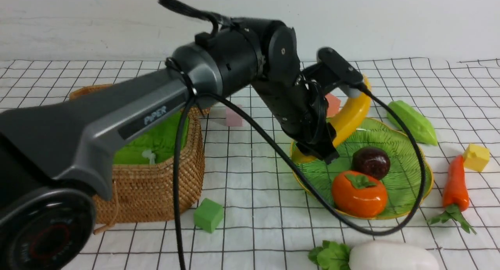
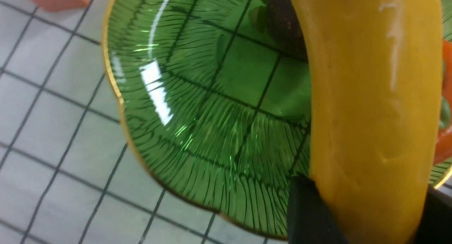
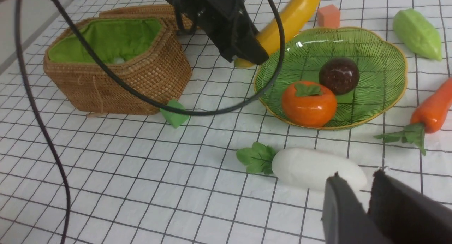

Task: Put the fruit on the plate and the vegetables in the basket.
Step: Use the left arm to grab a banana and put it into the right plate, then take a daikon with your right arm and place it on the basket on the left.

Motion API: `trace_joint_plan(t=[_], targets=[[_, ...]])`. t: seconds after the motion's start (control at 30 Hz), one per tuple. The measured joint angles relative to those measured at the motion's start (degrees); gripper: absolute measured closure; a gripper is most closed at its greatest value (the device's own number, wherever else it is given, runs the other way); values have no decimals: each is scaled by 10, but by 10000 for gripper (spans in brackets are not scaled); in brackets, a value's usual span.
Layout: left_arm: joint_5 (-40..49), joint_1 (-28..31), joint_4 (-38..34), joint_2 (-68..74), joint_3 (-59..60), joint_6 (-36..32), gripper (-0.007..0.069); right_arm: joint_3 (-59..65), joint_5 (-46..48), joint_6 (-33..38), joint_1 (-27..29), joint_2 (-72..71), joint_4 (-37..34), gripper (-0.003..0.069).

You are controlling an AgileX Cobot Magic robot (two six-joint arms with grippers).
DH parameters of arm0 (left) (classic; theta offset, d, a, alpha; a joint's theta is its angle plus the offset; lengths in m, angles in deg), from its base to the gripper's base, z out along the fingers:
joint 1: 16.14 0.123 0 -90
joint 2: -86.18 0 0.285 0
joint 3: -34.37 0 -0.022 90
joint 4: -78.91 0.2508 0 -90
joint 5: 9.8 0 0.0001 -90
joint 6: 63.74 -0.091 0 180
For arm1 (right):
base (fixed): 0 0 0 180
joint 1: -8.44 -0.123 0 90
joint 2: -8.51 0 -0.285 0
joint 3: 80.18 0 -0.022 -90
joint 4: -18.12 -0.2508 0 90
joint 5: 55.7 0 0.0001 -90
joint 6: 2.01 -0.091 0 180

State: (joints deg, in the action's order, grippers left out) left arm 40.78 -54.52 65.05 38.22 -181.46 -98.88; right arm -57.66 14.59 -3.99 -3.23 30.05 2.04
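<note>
The basket (image 1: pixel 156 192) stands at the left of the table (image 1: pixel 250 192); its green lining (image 1: pixel 156 139) is exposed and no vegetable shows inside, only a small white item too small to identify; the woven wall is stiff enough to receive dropped toys without tipping. The left claw (image 1: pixel 326 149) is closed on the banana (image 1: pixel 349 117), gripping near the lower end, with the long body slanting up and away over the near-left rim of the plate (image 1: pixel 410 145); the banana is judged light, rigid and glossy, hence slippery; a grip across its narrow thickness near mid-length would limit swing. The plate is glass, judged fragile and liable to slide or chip; release low, not from height. In the plate lie the mangosteen (image 1: pixel 371 162) and, just in front of it, the persimmon (image 1: pixel 359 194), close together; the back left of the dish is bare and offers room for the banana. The radish (image 1: pixel 392 256) lies on the table in front of the plate, leaves to the left; bulky and smooth, it is best taken across its middle. The gourd (image 1: pixel 412 121) lies just beyond the plate's right rim; tapered and slick, take it at the widest part. The carrot (image 1: pixel 455 184) lies to the right of the plate, leaf top toward the camera; grip the orange body, not the soft leaves. The right claw (image 3: pixel 357 180) hovers near the radish, jaws slightly parted and holding nothing.
</note>
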Motion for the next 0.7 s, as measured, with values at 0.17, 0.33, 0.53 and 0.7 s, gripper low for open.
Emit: trace_joint_plan(t=[0.17, 0.33, 0.53, 0.7], targets=[[-26, 0, -11, 39, 0, -46, 327, 0, 13, -1, 0, 0, -2, 505], [-44, 0, -13, 44, 0, -47, 229, 0, 14, -9, 0, 0, -2, 501], [-39, 0, -19, 30, 0, -24, -15, 0, 7, -11, 0, 3, -2, 500], [22, 0, -10, -61, 0, 78, 32, 0, 1, 0, 0, 49, -10, 500]])
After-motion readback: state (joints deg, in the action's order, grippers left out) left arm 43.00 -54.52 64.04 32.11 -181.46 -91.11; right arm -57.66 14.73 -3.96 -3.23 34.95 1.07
